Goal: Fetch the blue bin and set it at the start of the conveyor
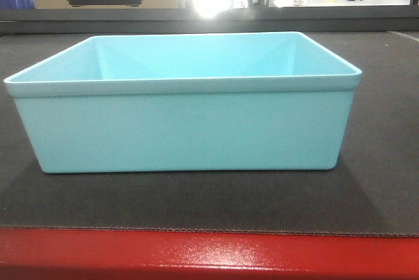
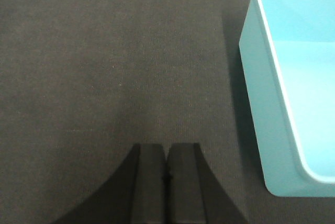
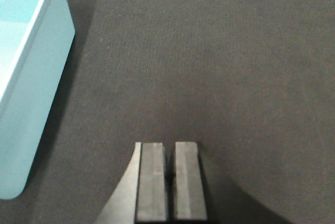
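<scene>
Left gripper [image 2: 167,174]: your jaws are pressed together and hold nothing; they hover over bare belt, with the blue bin [image 2: 293,93] just off to their right, apart from them.
Blue bin: it sits upright and empty on the dark grey belt [image 1: 386,182], just behind the red frame edge [image 1: 209,254].
Right gripper [image 3: 170,179]: jaws pressed together as well, nothing between them, the bin well off to their left.
Step in hand: the bin looks placed and both grippers are clear of it, so you are at the end of the task.
Next move: likely only drawing both arms back without nudging the bin.
Views: only the front view shows the red edge and the blurry, glare-washed shelves behind; only the wrist views show your grippers.
</scene>
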